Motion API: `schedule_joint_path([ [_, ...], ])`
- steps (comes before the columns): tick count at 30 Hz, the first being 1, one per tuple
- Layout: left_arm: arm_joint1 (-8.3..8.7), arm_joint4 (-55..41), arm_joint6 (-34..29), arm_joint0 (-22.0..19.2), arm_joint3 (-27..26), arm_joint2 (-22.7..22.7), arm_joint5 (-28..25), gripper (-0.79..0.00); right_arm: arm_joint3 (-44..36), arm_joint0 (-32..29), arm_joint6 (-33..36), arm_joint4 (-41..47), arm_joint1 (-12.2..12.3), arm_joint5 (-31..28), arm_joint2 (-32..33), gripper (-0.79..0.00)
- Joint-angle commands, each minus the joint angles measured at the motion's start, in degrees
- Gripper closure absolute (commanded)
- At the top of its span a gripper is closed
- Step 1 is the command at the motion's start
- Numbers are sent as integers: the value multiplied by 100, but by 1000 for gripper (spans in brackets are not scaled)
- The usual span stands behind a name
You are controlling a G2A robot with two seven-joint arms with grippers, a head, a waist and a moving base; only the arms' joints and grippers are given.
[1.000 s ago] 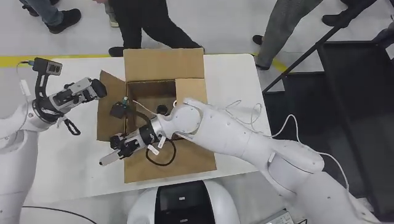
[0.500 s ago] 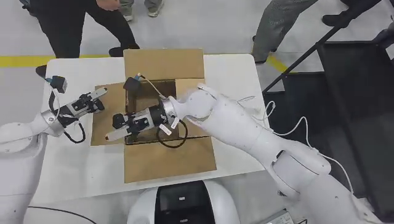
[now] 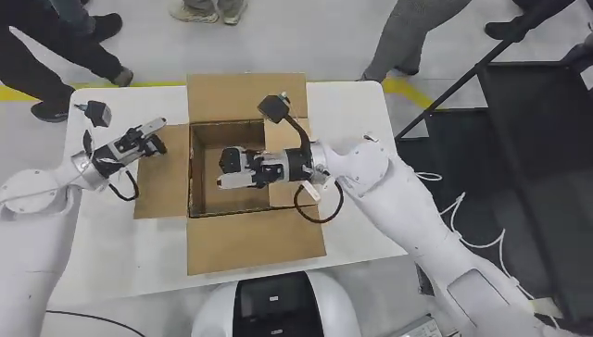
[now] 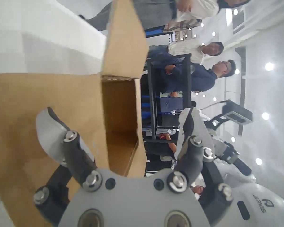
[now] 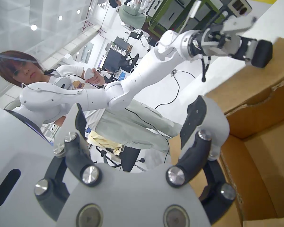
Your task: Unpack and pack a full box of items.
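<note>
An open cardboard box (image 3: 246, 96) stands mid-table with its flaps spread outward. My right gripper (image 3: 225, 166) is held level above the box opening, open and with nothing between its fingers (image 5: 203, 109); bare brown cardboard shows around it. My left gripper (image 3: 156, 143) is over the box's left flap (image 3: 162, 184), also open and holding nothing. In the left wrist view the open left gripper (image 4: 117, 119) faces the box wall and back flap (image 4: 123, 48). In the right wrist view the left gripper (image 5: 250, 48) sits above the box rim (image 5: 255, 88).
The white table (image 3: 352, 115) has bare room on both sides of the box. A black cable (image 3: 320, 209) loops from the right arm over the front flap. A black rack (image 3: 528, 152) stands at the right. People stand beyond the far edge.
My right gripper has moved from the box's front-left corner to the right and up, over the opening. My left gripper has come in over the left flap, which now lies flatter.
</note>
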Motion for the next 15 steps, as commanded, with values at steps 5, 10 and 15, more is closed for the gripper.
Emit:
schedule_joint_path([
  [5,32,-280,-420,126,-1179,-71,97,-785,-270,-577,127,-48,183,413,629,-785],
  [10,-21,167,-505,-212,-1348,477,244,-785,-426,-1162,124,43,347,1300,1291,-785],
  [15,-191,445,-449,-843,-864,1404,319,-785,-748,-1718,-19,217,455,1643,1830,-785],
])
